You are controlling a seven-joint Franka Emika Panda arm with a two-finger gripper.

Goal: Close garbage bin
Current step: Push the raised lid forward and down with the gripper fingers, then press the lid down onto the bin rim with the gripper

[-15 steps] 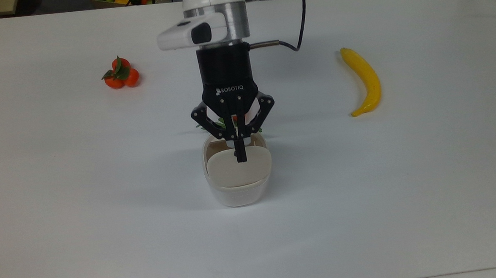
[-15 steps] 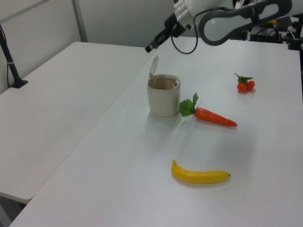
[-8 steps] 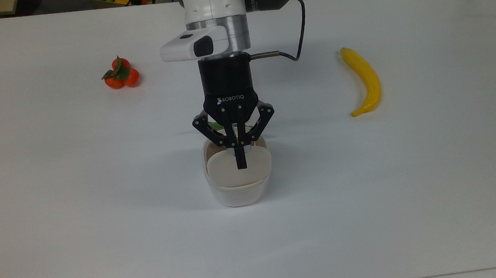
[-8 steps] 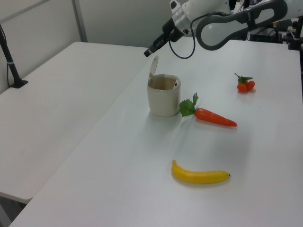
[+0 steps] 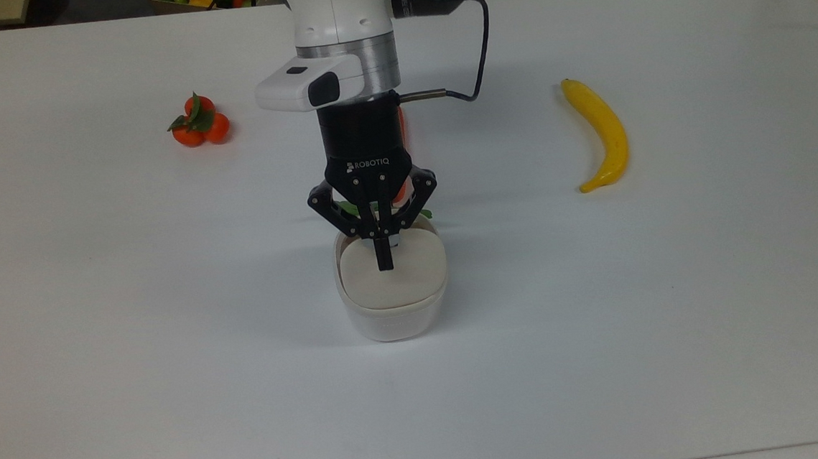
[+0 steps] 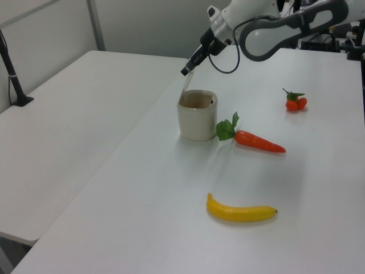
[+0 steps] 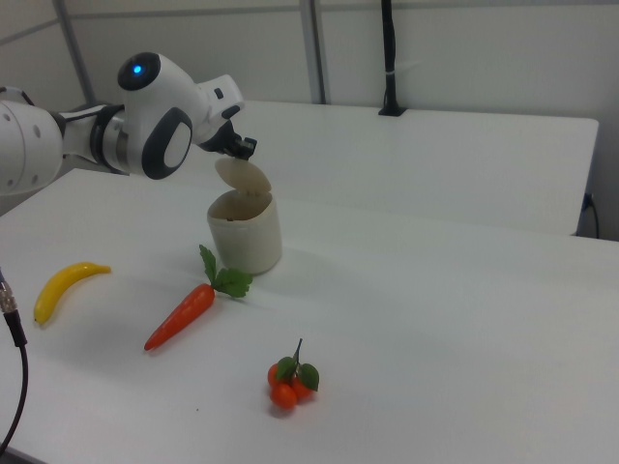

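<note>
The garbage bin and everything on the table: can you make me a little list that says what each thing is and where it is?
garbage bin: white tub, mid-table
lid: beige, raised, tilted over the opening
gripper: shut, at the lid
carrot: lying beside the bin, leaves nearest it
banana: yellow, at the top view's right
tomatoes: small red cluster, at the top view's left
table: white

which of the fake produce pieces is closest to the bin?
The carrot: its green leaves reach the garbage bin base. The banana and the orange cluster lie well clear of it.
</note>
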